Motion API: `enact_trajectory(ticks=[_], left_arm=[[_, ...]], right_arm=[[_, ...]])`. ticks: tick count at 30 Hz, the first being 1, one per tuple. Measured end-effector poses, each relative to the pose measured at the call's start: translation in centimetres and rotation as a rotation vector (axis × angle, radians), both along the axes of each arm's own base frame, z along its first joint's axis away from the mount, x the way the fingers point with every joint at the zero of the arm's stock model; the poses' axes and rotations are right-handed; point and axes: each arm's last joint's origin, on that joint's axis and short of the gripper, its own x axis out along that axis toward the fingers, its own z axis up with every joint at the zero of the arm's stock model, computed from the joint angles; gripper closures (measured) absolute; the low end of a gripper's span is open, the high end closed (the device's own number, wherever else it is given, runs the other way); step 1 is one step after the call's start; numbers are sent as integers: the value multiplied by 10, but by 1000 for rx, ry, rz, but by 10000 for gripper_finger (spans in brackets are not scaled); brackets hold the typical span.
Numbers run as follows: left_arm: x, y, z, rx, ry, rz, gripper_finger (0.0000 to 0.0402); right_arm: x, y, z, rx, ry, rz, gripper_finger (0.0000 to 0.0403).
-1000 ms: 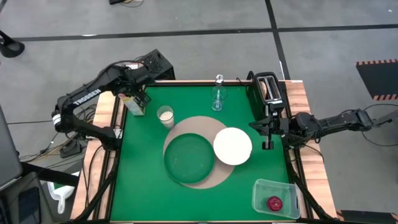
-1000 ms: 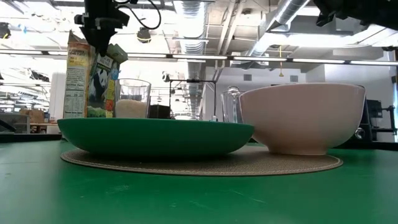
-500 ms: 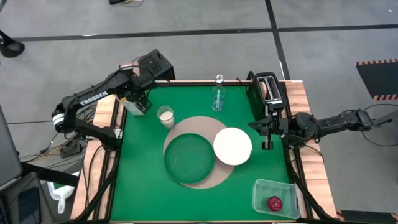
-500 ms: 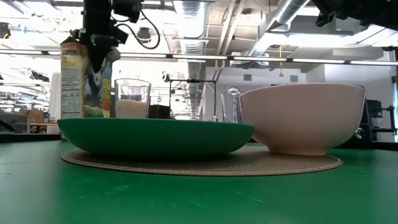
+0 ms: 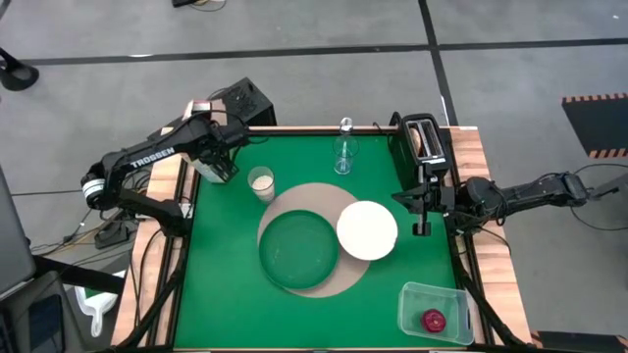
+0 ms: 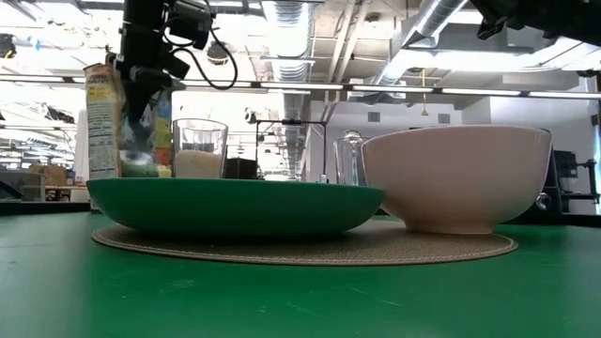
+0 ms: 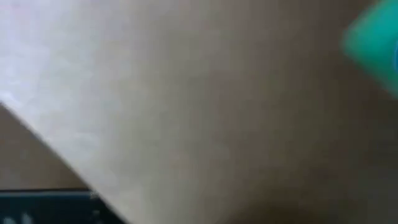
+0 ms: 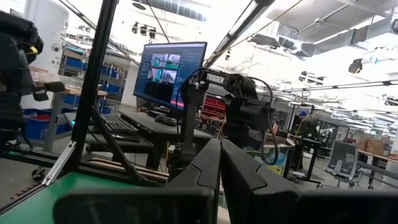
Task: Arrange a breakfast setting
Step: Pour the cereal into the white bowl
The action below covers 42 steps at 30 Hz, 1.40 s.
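1. High view, with the round tan mat [image 5: 294, 198] as landmark: the dark green plate [image 5: 298, 249] sits on the mat's left half. The white bowl [image 5: 367, 229] overlaps the mat's right edge.
2. The small milk glass [image 5: 261, 182] stands just off the mat's far-left rim, and the clear stemmed glass [image 5: 343, 157] stands beyond the mat's far side.
3. The red fruit [image 5: 433, 320] lies in a clear container [image 5: 412, 294], well apart from the mat at its near right. No spoon shows anywhere.
4. What has just changed: the cereal box [image 6: 108, 122] stood close beside the milk glass a second ago. It has since slid away from the mat toward the worktop's [image 5: 226, 294] far-left edge, and now leans a little.
5. The left pincer [image 6: 143, 83] has travelled with the box. Its fingers straddle the box's top and look to be grasping it; the left wrist view is filled by the box's face.
6. The right pincer [image 5: 423, 211] waits just right of the mat, beside the bowl. It is clenched on nothing and has not moved.
7. My reading: the box is being shifted at the worktop's far-left corner, still close to the milk glass. The fruit, and probably the toast and spoon, are not yet placed, so the task is perhaps half done.
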Motion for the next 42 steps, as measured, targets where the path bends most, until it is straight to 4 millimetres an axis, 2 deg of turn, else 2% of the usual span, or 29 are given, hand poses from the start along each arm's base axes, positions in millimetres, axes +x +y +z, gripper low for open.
enact_trajectory(ticks=[10, 12, 23, 26, 34, 42], left_arm=[[-1, 1, -1, 22, 26, -14, 374], [0, 1, -1, 30, 28, -16, 392], [1, -2, 0, 61, 70, -47, 401], [1, -4, 6, 69, 75, -57, 401], [1, -15, 43, 139, 16, -73, 401], [3, -27, 87, 260, -136, -109, 401]], right_arm=[[0, 0, 0, -2, 0, -2, 362], [0, 0, 0, -2, 0, -2, 362], [0, 0, 0, -1, -4, -2, 362], [-1, 0, 2, 2, -23, -2, 362], [-1, 0, 2, 1, -25, -3, 362], [-1, 0, 2, 3, -24, -3, 362]])
